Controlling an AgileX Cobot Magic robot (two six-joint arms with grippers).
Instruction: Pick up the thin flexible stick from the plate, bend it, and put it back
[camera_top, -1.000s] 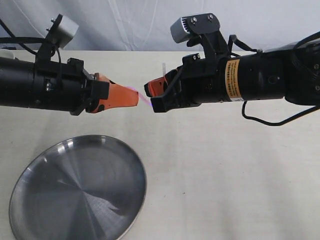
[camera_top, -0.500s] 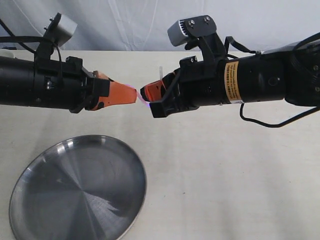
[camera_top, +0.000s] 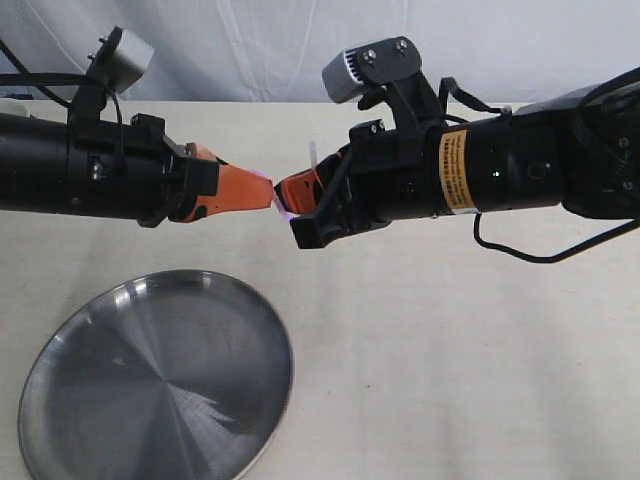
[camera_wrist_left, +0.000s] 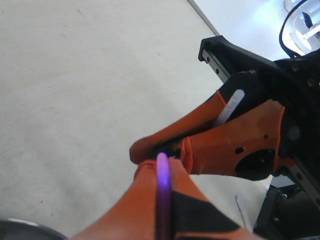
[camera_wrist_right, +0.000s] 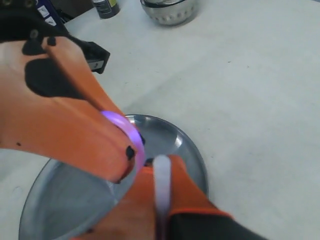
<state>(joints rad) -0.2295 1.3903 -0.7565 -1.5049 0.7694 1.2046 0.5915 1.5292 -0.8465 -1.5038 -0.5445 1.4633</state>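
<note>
Tabletop (camera_top: 450, 350) lies open beside the plate (camera_top: 150, 385); left gripper (camera_top: 266, 193) and right gripper (camera_top: 292, 200), tips almost touching, pinch the stick (camera_wrist_left: 163, 185).

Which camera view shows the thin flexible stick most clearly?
The right wrist view: the thin flexible stick shows its bent purple curve. The left wrist view shows a short straight piece; the exterior view only a sliver.

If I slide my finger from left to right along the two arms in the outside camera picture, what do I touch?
left arm → left gripper → thin flexible stick → right gripper → right arm
</note>
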